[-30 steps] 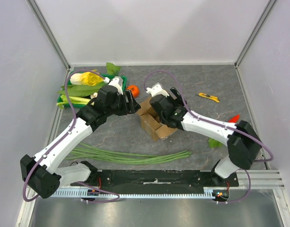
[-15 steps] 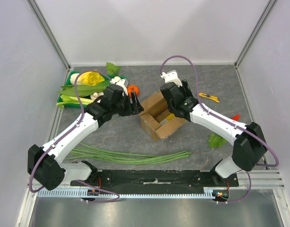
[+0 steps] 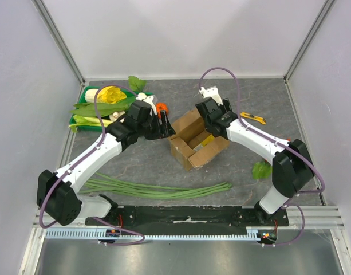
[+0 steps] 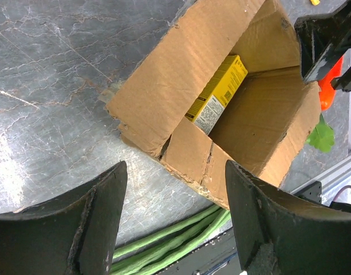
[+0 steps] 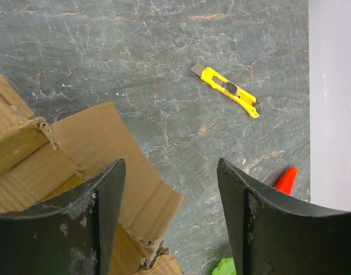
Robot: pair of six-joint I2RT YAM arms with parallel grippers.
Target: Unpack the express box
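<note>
Near the centre of the table (image 3: pixel 141 163), the opened express box (image 3: pixel 195 143) is flanked by the left gripper (image 4: pixel 175 169) and right gripper (image 5: pixel 170 166), both spread empty; its yellow carton (image 4: pixel 218 94) is best pinched across the narrow sides.

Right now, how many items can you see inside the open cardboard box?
1: a slim yellow carton lying along one inner wall of the express box. Others may be hidden beneath it or in parts of the box that no view shows.
</note>
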